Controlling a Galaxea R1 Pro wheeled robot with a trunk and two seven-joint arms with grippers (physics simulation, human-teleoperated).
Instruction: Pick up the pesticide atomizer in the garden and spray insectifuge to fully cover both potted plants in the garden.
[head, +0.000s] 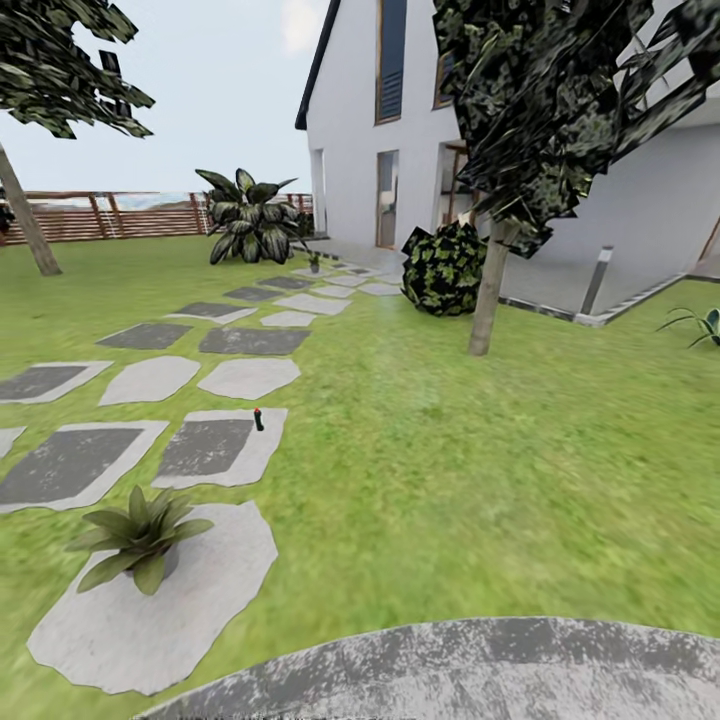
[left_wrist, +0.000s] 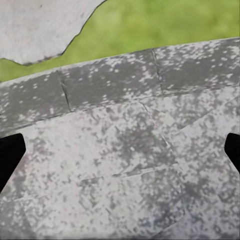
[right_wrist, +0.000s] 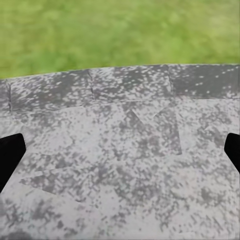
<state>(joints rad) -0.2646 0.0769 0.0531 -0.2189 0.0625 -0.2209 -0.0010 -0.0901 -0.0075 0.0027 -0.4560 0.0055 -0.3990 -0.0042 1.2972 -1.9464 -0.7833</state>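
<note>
Both grippers (left_wrist: 120, 150) (right_wrist: 120, 150) wide apart, empty, above grey paving (left_wrist: 125, 165)

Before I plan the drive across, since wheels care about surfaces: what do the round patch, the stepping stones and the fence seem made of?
The round paved patch looks like rough matte stone or concrete blocks: mottled grey speckle, thin joint lines. The stepping stones look like flat slabs, pale to dark grey, irregularly cut, set flush in the lawn. The fence appears wooden: brown horizontal slats on posts.

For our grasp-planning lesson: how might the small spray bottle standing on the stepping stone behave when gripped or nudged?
The pesticide atomizer stands upright, slender and tall for its footprint, so a nudge would probably tip it. It looks small, likely light. It stands on a flat stepping stone, so once down it might roll.
</note>
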